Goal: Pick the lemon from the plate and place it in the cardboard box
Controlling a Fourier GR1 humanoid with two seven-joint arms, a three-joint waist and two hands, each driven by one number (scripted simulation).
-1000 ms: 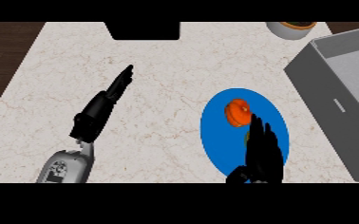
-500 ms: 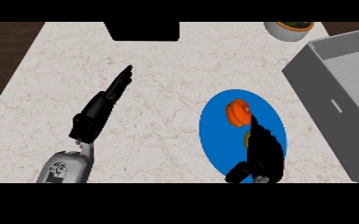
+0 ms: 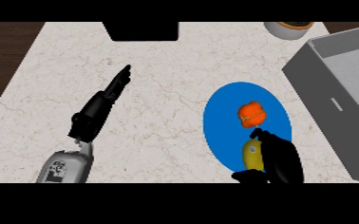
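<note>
A pale, marbled stone counter point(image 3: 175, 76) fills most of the head view, and things are taken here from largest to smallest. At its right edge a grey box point(image 3: 329, 90) with flat walls and an open top is seen, cut off by the view's border; it is read as the cardboard box of the task, though its colour is grey. Near the counter's front right part a round, smooth blue plate point(image 3: 224, 123) is laid, just beside the box. A dark rectangular block point(image 3: 140, 30) is set at the far edge, and a small round bowl point(image 3: 289, 28) with an orange-brown inside at the far right corner. The left hand point(image 3: 112, 92) is held over the counter's left part, fingers straight and together, holding nothing. The right hand point(image 3: 280, 159) is curled over the near side of the plate, clamped around the lemon point(image 3: 251, 154), a smooth yellow oval largely hidden by the fingers. Just beyond it on the plate an orange, lobed, glossy fruit or pepper point(image 3: 252, 114) is seen, close to the fingertips. A slip is judged possible, since the rounded skin offers little purchase; the orange thing could be nudged as the hand rises, and the box's near wall could be struck if the lift is too low.
</note>
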